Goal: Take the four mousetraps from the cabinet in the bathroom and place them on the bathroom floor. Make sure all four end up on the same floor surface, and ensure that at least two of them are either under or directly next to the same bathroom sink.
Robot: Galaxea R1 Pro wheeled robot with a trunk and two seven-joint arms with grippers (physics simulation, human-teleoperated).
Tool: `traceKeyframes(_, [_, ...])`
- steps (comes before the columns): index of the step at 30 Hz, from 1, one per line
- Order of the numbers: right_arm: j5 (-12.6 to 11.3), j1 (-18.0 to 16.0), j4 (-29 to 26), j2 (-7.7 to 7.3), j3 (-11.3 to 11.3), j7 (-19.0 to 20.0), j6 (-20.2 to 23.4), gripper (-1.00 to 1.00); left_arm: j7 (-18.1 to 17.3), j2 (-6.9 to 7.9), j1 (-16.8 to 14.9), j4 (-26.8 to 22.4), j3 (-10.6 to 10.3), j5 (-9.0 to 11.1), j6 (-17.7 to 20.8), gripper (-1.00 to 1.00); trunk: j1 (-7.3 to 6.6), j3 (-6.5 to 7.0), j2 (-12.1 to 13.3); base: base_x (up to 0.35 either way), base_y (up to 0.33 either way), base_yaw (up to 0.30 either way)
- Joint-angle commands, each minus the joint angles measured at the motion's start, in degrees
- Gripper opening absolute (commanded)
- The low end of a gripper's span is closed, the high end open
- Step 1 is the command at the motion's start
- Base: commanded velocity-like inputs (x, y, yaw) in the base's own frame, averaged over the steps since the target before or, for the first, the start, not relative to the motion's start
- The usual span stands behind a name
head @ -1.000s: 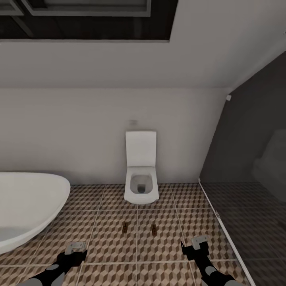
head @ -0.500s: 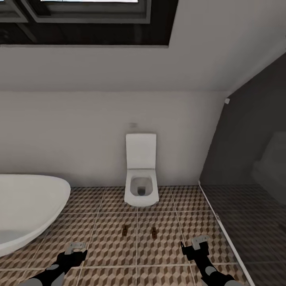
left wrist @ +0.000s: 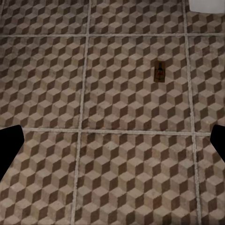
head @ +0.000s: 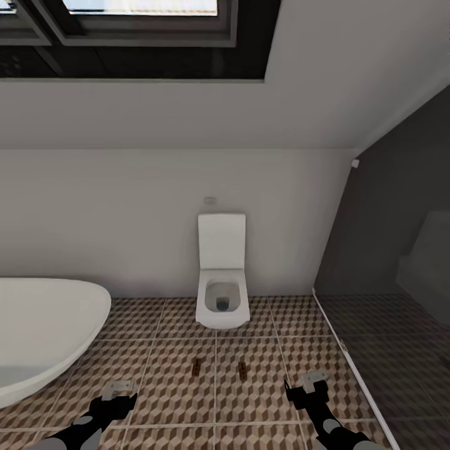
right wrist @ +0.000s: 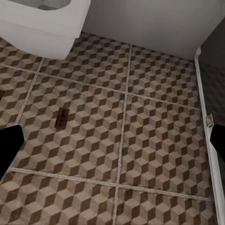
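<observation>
A: What has changed? The view has tipped up a little, showing more window (head: 140, 25); the two mousetraps (head: 196, 367) have not moved on the bathroom floor (head: 169, 387), in front of the toilet (head: 222, 294).

B: And the grippers? Left gripper (head: 119, 390) and right gripper (head: 314, 381) both hang spread and empty, so two traps likely remain to fetch.

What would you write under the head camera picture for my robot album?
Two mousetraps lie on the cube-patterned bathroom floor before a white toilet, with both grippers low nearby.

Both arms reach forward from the bottom edge of the head view. The left gripper (head: 118, 390) sits at lower left and the right gripper (head: 314, 380) at lower right. Each has its fingers spread wide and holds nothing.
</observation>
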Motion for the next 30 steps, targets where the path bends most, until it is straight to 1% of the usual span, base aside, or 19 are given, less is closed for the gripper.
traceKeyframes(1, [-0.5,0.0,0.0,0.00,0.5,-0.1,-0.1,1.00,-0.2,0.02,0.0,0.0,-0.4,0.6,-0.1,1.00,0.03,-0.04,-0.1,0.000,0.000,0.000])
traceKeyframes(30, [-0.5,0.0,0.0,-0.07,0.5,-0.1,-0.1,1.00,-0.2,0.02,0.0,0.0,-0.4,0.6,-0.1,1.00,0.03,2.22,-0.1,0.000,0.000,0.000])
